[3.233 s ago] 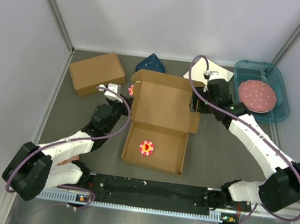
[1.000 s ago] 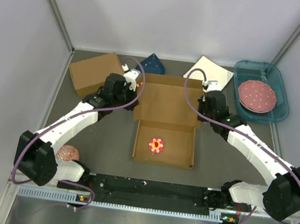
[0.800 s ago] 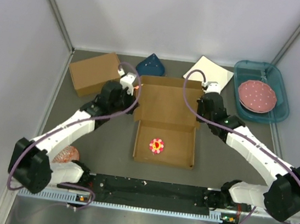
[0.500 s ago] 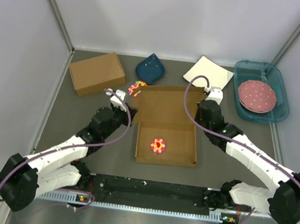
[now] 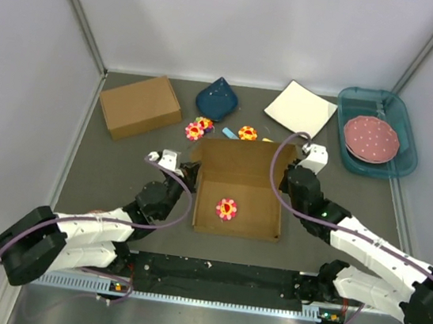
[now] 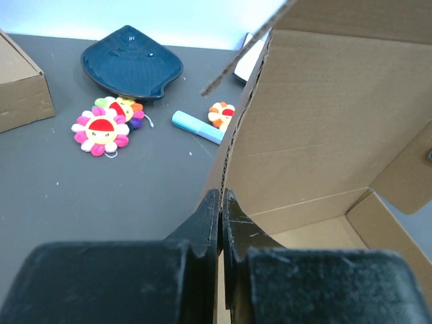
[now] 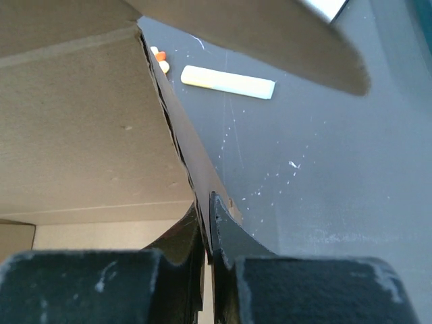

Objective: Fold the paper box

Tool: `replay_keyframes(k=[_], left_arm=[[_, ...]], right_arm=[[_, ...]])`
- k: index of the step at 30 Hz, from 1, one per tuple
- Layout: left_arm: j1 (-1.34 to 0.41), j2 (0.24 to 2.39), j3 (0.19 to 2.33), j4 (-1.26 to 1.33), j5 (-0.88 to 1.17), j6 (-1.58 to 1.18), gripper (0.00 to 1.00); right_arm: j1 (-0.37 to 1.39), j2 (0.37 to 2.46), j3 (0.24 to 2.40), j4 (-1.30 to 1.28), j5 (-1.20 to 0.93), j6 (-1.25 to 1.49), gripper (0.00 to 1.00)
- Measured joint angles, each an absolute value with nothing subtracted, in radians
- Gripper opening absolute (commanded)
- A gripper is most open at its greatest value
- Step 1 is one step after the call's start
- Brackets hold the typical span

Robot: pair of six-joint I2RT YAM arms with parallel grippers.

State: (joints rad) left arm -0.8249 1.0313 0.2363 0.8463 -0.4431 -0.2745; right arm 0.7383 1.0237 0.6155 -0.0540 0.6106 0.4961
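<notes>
**Figure. Paper box, part-folded, lid raised.** The paper box point(image 5: 242, 164) sits at the middle of the tabletop point(image 5: 119, 173), just ahead of the arm bases and between the two arms.

- **Done:** The near half stands as a shallow tray with low walls up along its front and both sides. A flower toy point(image 5: 226, 208) lies on the tray floor.
- **Lid:** The lid panel rises from the far wall, lifted off the tabletop and not closed. Its exact angle cannot be read from above.
- **Left tool:** The left tool point(image 6: 221, 202) is pressed together on the lid's left edge, with the cardboard sheet pinched between its fingers.
- **Right tool:** The right tool point(image 7: 206, 206) pinches the lid's right edge in the same way.
- **Flap:** A loose side flap point(image 6: 405, 177) hangs at the lid's far corner in the left wrist view, not tucked.
- **Left to do, as judged:** The lid has to come down over the tray, and its flaps must be seated inside the walls.

Three more flower toys point(image 5: 199, 128) and a blue dish point(image 5: 216, 99) lie beyond the box and apart from it. A deeper cardboard box point(image 5: 140, 106) rests well to the left.
</notes>
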Motion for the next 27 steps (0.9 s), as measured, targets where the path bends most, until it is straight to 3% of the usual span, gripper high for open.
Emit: replay_keyframes(k=[16, 22, 27], left_arm=[[-1.012, 1.214, 0.117, 1.277, -0.707, -0.250, 0.00], [-1.042, 1.219, 0.111, 1.298, -0.743, -0.287, 0.00], [-1.055, 1.147, 0.155, 1.167, -0.757, -0.347, 0.00]], right_arm=[[0.859, 0.905, 0.436, 0.079, 0.772, 0.619, 0.00], [0.879, 0.904, 0.419, 0.095, 0.804, 0.653, 0.00], [0.902, 0.906, 0.422, 0.068, 0.846, 0.640, 0.00]])
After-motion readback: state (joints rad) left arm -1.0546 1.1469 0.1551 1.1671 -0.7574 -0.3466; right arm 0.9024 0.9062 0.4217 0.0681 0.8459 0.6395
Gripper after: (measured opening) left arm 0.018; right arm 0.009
